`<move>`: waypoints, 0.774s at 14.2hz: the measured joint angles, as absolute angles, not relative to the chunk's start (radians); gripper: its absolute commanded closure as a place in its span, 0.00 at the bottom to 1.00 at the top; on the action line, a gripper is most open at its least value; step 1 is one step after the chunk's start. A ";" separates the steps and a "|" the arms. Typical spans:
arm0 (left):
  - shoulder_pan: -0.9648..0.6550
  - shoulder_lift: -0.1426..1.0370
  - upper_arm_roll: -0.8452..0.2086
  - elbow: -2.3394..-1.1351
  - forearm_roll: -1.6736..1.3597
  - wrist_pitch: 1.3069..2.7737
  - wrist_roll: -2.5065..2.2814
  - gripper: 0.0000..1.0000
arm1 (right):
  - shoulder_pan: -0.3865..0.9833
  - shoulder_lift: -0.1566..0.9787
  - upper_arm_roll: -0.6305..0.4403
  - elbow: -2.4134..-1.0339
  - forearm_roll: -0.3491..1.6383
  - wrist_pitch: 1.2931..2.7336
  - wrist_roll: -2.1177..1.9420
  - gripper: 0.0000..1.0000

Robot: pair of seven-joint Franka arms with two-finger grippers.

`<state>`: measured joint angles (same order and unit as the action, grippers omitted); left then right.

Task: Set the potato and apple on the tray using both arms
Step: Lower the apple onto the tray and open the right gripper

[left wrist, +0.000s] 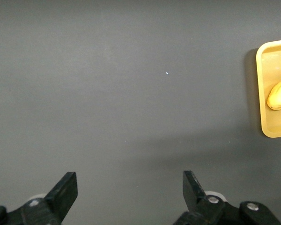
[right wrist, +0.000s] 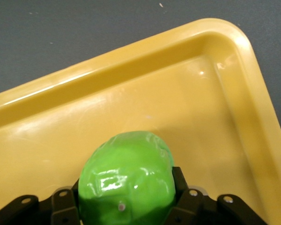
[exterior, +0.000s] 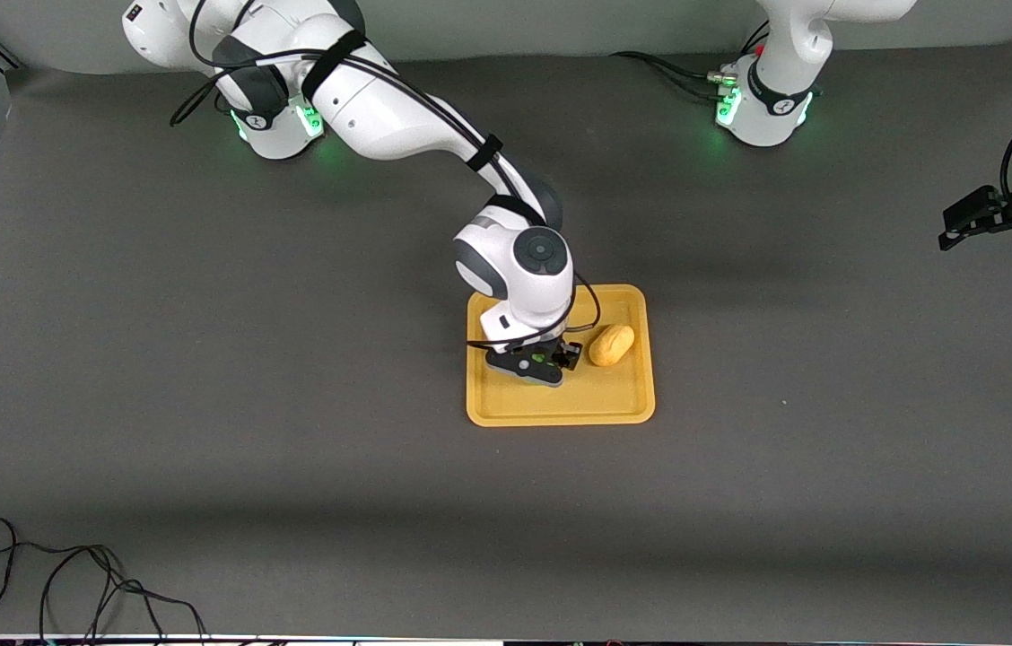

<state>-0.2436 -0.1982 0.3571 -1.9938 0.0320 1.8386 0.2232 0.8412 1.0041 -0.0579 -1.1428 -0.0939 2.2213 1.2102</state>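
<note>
The yellow-orange tray (exterior: 560, 414) lies mid-table. The tan potato (exterior: 611, 345) lies in it, toward the left arm's end. My right gripper (exterior: 542, 363) is low inside the tray beside the potato, shut on the bright green apple (right wrist: 126, 180). In the right wrist view its fingers (right wrist: 187, 201) press the apple's sides above the tray floor (right wrist: 131, 61). I cannot tell whether the apple touches the floor. My left gripper (exterior: 946, 229) waits open and empty over bare table at the left arm's end. Its wrist view shows the gripper (left wrist: 129, 187), the tray's rim (left wrist: 262, 93) and the potato (left wrist: 280, 95).
A dark grey mat (exterior: 291, 404) covers the table. A loose black cable (exterior: 66, 583) lies at the near edge toward the right arm's end. The two green-lit bases (exterior: 277, 126) (exterior: 762, 112) stand along the edge farthest from the front camera.
</note>
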 measured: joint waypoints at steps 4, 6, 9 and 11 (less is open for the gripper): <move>-0.083 -0.148 0.188 -1.965 0.033 1.841 0.220 0.00 | 0.839 1.004 -0.061 -1.164 -0.098 2.230 1.211 0.00; -0.053 -0.122 0.146 -1.946 0.032 1.841 0.218 0.00 | 0.839 0.999 -0.063 -1.163 -0.098 2.237 1.212 0.00; -0.046 -0.081 0.139 -1.894 0.022 1.843 0.218 0.00 | 0.837 0.939 -0.066 -1.144 -0.098 2.168 1.212 0.00; -0.046 -0.040 0.128 -1.841 0.005 1.843 0.218 0.00 | 0.834 0.847 -0.068 -1.123 -0.096 2.054 1.212 0.00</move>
